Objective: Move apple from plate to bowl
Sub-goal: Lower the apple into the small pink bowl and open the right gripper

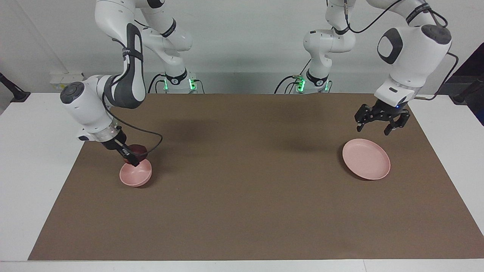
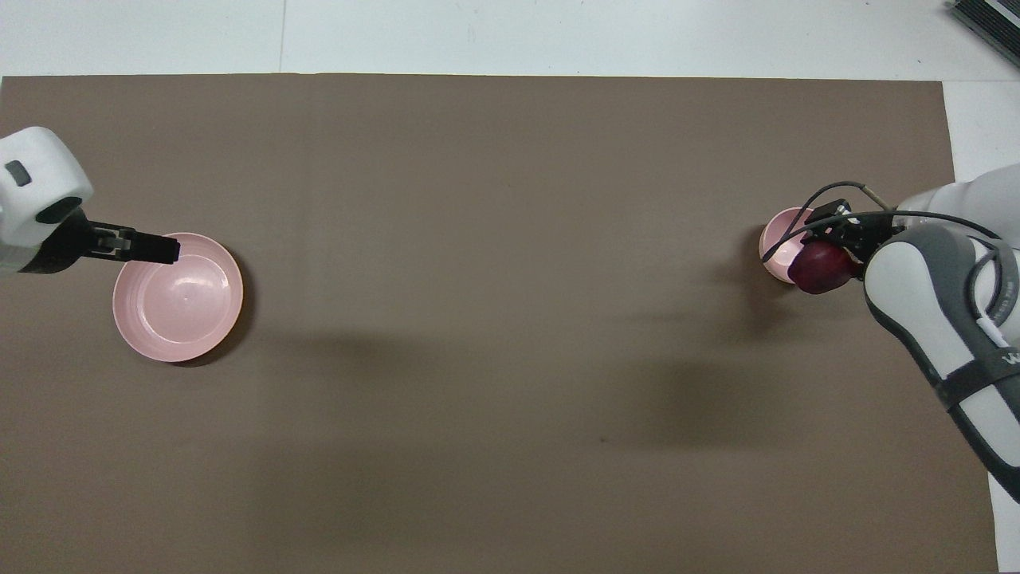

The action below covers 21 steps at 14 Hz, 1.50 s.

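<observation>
My right gripper (image 1: 133, 158) is shut on the dark red apple (image 1: 139, 150). It holds the apple low over the rim of the small deep pink bowl (image 1: 134, 175), on the side nearer the robots. In the overhead view the apple (image 2: 819, 269) overlaps the bowl (image 2: 779, 243), with the right gripper (image 2: 829, 253) at it. Whether the apple touches the bowl I cannot tell. The flat pink plate (image 1: 366, 159) holds nothing. My left gripper (image 1: 373, 127) is open and empty in the air over the plate's edge farther from the robots; it also shows in the overhead view (image 2: 163, 250) at the plate (image 2: 177, 296).
A brown mat (image 1: 242, 196) covers most of the white table (image 1: 34, 158). The bowl stands toward the right arm's end, the plate toward the left arm's end, with bare mat between them.
</observation>
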Motion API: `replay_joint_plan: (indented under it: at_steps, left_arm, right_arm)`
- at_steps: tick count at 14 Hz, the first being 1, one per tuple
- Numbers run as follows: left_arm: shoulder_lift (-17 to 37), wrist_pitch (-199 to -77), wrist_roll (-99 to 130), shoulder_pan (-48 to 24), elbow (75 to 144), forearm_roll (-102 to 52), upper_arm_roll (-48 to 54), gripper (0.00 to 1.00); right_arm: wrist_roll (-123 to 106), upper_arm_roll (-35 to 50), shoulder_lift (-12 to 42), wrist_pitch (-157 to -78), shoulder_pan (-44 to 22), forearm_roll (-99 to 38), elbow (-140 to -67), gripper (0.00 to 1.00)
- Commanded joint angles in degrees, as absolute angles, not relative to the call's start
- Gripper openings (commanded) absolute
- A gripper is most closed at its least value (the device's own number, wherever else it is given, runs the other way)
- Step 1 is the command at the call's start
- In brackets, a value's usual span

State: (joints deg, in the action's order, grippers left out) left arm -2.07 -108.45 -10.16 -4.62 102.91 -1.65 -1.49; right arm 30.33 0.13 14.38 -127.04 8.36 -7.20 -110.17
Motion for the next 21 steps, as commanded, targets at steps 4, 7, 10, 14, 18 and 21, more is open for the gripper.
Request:
replay_joint_plan:
  at_steps: [4,7,10,14,18,21]
  left_arm:
    - [-1.67,-86.69,-11.16,-4.57,85.09,-0.09,-1.41,1.0]
    - [-1.58,-82.1,-11.16,-4.39,81.74,-0.26,-0.97,1.0]
    - [-2.28,-81.91,-10.81,-4.39,82.26,-0.26,-0.7,1.0]
    - [-2.29,-81.3,-10.55,-4.22,82.97,0.26,-1.14,1.0]
    - [-2.9,-81.73,-10.46,-2.46,84.54,0.26,-1.32,1.0]
    - [-2.73,-82.09,-10.46,-2.29,84.29,0.26,-1.32,1.0]
  right_arm:
    - [29.53,0.88,19.33,-132.8,9.32,-4.04,-107.93,0.99]
    - [28.22,0.88,19.07,-131.84,9.49,-3.87,-106.7,1.0]
    - [26.03,0.88,17.59,-126.59,9.4,-2.82,-104.16,1.0]
    - [16.9,0.97,15.21,-118.58,8.7,-2.64,-100.2,1.0]
    - [4.41,0.88,13.36,-109.11,8.53,-2.55,-97.04,1.0]
    - [4.48,1.23,9.6,-100.83,8.26,-0.63,-93.96,1.0]
